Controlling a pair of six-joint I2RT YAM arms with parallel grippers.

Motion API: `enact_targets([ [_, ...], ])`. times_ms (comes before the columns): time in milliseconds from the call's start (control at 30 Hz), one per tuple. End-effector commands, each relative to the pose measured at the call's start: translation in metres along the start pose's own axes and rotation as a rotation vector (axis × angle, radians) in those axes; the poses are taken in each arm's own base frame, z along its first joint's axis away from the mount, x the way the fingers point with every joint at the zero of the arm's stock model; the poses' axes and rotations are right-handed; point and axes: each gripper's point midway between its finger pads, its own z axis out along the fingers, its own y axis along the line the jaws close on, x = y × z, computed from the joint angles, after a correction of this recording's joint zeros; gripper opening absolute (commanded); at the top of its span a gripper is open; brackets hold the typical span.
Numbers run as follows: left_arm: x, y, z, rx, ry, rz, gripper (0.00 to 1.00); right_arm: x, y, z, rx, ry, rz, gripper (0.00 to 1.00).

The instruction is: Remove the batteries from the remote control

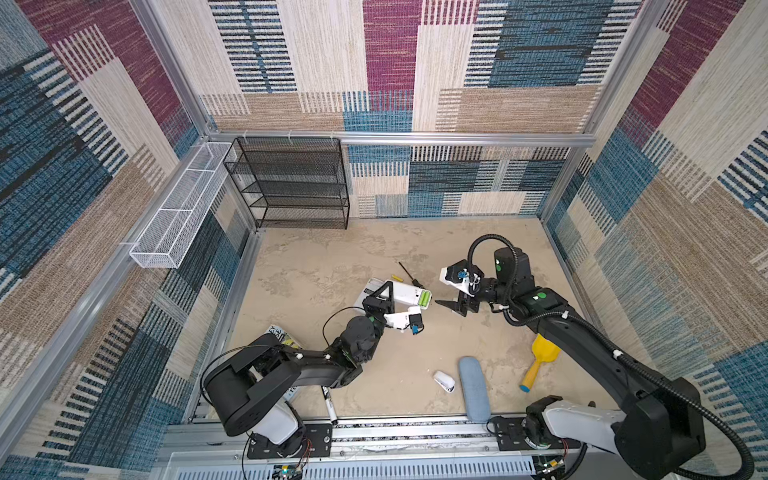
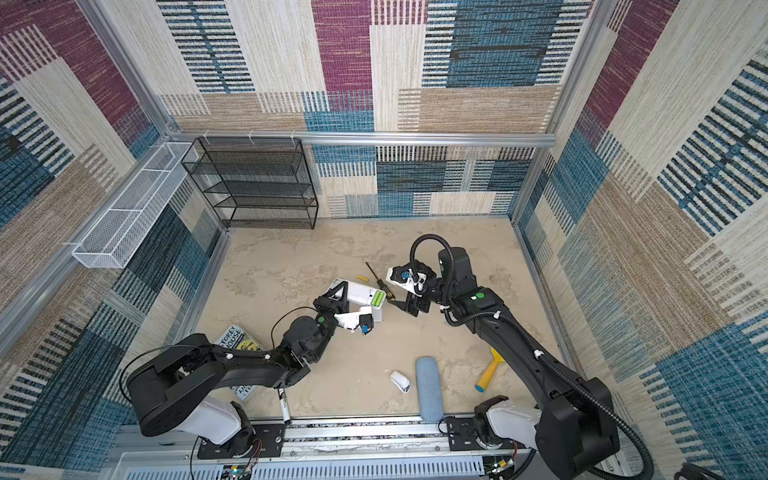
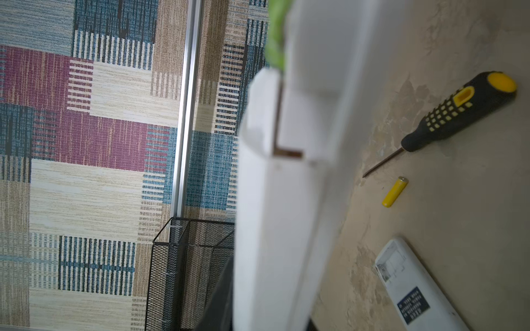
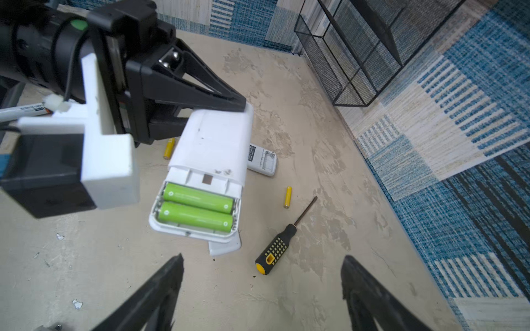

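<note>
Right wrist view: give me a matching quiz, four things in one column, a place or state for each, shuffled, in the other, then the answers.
1 green batteries
2 yellow battery
3 remote
4 screwdriver

A clamped by the left gripper
B lying on the table, handle black and yellow
C seated in the remote's open bay
D loose on the table near the screwdriver's tip

Pairs: 1-C, 2-D, 3-A, 4-B
</note>
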Motion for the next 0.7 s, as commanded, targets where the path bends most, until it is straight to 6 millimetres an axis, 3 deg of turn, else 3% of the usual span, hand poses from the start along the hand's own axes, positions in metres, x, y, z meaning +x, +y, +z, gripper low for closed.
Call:
enact_targets([
  [0, -0.004, 0.012, 0.001, -0.035, -0.017, -0.01, 0.0, -0.011, 0.016, 0.002, -0.103, -0.057, -0.04, 0.87],
  [400, -0.003, 0.011, 0.001, -0.035, -0.011, -0.009, 0.0, -0.015, 0.032, 0.027, -0.211, -0.075, 0.073, 0.87],
  [667, -0.003, 0.012, 0.001, -0.038, -0.008, -0.004, 0.0, -0.017, 0.025, 0.042, -0.222, -0.065, 0.158, 0.85],
])
